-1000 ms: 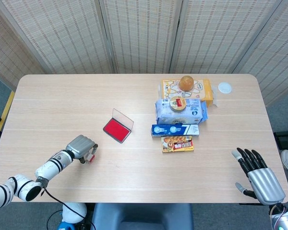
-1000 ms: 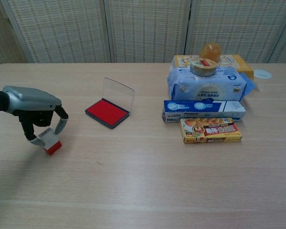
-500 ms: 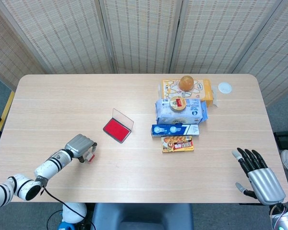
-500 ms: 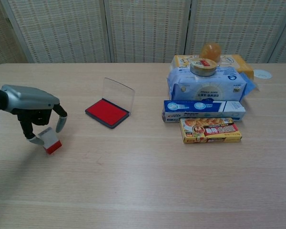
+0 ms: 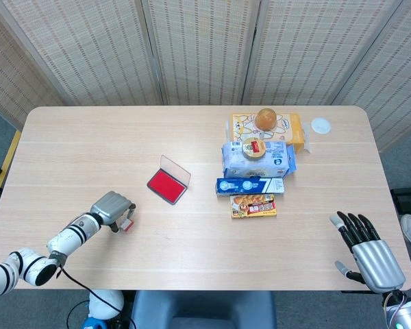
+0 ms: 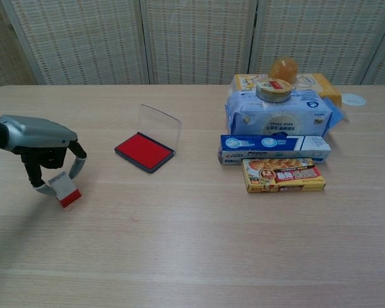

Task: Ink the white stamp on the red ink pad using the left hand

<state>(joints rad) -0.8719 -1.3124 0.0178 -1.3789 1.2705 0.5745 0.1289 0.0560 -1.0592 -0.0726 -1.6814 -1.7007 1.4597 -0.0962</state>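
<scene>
Wooden table (image 6: 199,244), left hand (image 6: 42,144) still pinching white stamp (image 6: 63,188), shifted slightly left since earlier, red ink pad (image 6: 143,151) untouched, right hand (image 5: 368,251) splayed, idle.

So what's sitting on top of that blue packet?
A round tin with a red label sits on the blue packet. Behind it an orange ball rests on the yellow box, whose front part the packet hides.

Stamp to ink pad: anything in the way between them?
Nothing. The chest view shows only bare table between the stamp in the left hand and the open ink pad.
</scene>
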